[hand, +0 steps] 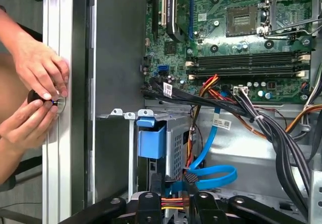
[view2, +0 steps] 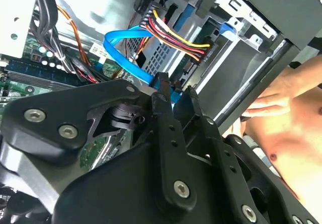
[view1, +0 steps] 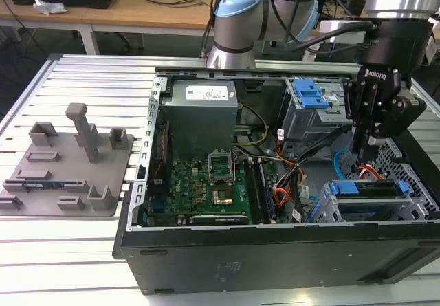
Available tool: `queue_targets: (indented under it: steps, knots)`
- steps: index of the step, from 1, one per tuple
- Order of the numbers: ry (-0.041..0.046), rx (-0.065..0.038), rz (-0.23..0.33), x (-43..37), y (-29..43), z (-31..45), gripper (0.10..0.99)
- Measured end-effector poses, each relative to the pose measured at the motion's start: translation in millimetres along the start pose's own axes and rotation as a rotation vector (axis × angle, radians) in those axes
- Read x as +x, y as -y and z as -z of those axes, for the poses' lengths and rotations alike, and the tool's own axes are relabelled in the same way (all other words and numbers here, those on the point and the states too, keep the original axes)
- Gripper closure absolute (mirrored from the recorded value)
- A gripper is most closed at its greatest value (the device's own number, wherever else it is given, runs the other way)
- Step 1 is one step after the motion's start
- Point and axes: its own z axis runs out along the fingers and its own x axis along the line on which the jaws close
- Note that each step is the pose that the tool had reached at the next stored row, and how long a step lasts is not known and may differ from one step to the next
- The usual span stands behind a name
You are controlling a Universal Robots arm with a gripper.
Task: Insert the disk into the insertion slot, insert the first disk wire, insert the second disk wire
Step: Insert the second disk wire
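I see the gripper (view1: 366, 156) lowered into the open computer case (view1: 206, 251) at the exterior view's right, fingers pinching a flat blue data cable (view2: 123, 50) beside the multicoloured power wires (view2: 173, 38). The blue-framed disk (view1: 364, 189) sits in the perforated drive cage (view1: 412, 175) just below, while a person's hands (hand: 35, 98) work at the aluminium table rail (hand: 58, 43).

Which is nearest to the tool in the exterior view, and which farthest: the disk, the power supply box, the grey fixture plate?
From the tool:
1. the disk, just below it.
2. the power supply box, mid-case, toward the view's left.
3. the grey fixture plate, outside the case, far left.
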Motion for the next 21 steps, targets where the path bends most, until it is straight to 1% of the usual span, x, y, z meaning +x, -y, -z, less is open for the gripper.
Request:
queue_targets:
  steps: [3,4,5,6,7,9,15,16,21]
  knots:
    - [-0.0193,0.001,0.002,-0.8,0.1,0.2,0.784]
    - [-0.0243,0.001,0.003,-1.4,0.0,0.5,0.784]
    - [-0.0271,0.001,0.003,-2.2,0.1,0.8,0.784]
    - [-0.0287,0.004,0.003,-4.0,0.0,1.3,0.784]
    - [-0.0289,0.012,0.002,-4.8,-0.8,0.8,0.784]
    - [-0.029,0.018,0.001,-5.0,-1.7,0.3,0.784]
    - [-0.0291,0.019,0.001,-5.9,-3.0,-1.4,0.8]
    - [-0.0291,0.019,0.001,-6.0,-3.1,-1.7,0.871]
    - [-0.0291,0.019,0.001,-6.3,-3.1,-2.4,0.871]
